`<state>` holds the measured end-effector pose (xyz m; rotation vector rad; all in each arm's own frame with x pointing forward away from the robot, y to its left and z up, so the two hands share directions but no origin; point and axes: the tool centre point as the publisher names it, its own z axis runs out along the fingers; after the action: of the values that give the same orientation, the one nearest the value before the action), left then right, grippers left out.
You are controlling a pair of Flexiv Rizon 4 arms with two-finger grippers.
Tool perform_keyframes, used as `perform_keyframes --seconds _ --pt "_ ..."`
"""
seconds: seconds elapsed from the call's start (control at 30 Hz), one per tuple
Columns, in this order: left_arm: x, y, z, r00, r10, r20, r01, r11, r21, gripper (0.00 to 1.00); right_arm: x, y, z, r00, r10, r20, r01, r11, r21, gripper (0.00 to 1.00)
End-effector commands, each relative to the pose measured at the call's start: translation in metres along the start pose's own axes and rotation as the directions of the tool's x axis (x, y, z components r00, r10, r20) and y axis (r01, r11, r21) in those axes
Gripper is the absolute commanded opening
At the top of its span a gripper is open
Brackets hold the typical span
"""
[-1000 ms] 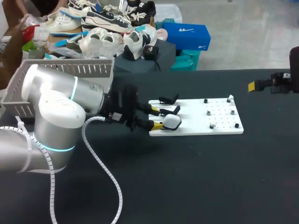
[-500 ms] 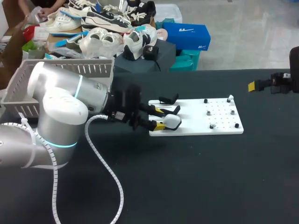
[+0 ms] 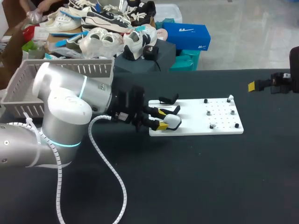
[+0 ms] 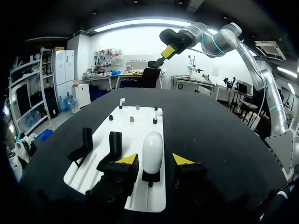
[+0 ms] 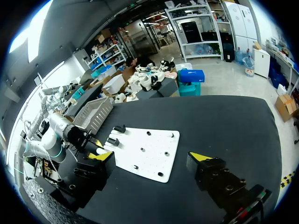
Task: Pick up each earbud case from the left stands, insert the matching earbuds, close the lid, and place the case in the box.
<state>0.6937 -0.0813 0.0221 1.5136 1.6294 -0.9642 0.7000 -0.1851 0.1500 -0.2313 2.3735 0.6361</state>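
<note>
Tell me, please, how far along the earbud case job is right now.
Done: nothing visibly; the white earbud case sits closed on its stand. In hand: the left gripper is open, fingers either side of that case, not gripping. The right gripper is open and empty. Left: lifting it, inserting the earbuds, closing up, placing it in the basket.

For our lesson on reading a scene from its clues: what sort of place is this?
Probably a robot lab test bench. A left arm and a right arm work at a black table. The left gripper is open around a white earbud case standing on a white pegged board.
</note>
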Motion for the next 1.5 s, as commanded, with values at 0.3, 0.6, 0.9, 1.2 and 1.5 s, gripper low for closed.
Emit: perform_keyframes --seconds 0.3,0.6,0.9,1.2,1.5 --pt "-0.001 0.007 0.008 1.0 0.0 0.001 0.0 1.0 0.0 0.44 0.0 0.0 0.0 1.0 0.0 0.0 0.0 1.0 0.0 1.0" --pt "0.0 0.006 0.011 1.0 0.008 -0.003 -0.008 1.0 0.009 0.43 0.0 0.0 0.0 1.0 0.0 0.0 0.0 1.0 0.0 1.0" --pt "0.0 0.007 0.014 1.0 0.016 0.001 -0.016 1.0 0.007 0.25 0.0 0.0 0.0 1.0 0.0 0.0 0.0 1.0 0.0 1.0" --pt "0.0 0.007 0.014 0.999 0.026 0.021 -0.026 1.0 -0.002 0.0 0.0 0.0 0.0 1.0 0.0 0.0 0.0 1.0 0.0 1.0" --pt "-0.013 0.004 -0.008 0.997 0.023 0.08 -0.025 0.999 0.029 0.0 0.0 0.0 0.0 1.0 0.0 0.0 0.0 1.0 0.0 1.0"
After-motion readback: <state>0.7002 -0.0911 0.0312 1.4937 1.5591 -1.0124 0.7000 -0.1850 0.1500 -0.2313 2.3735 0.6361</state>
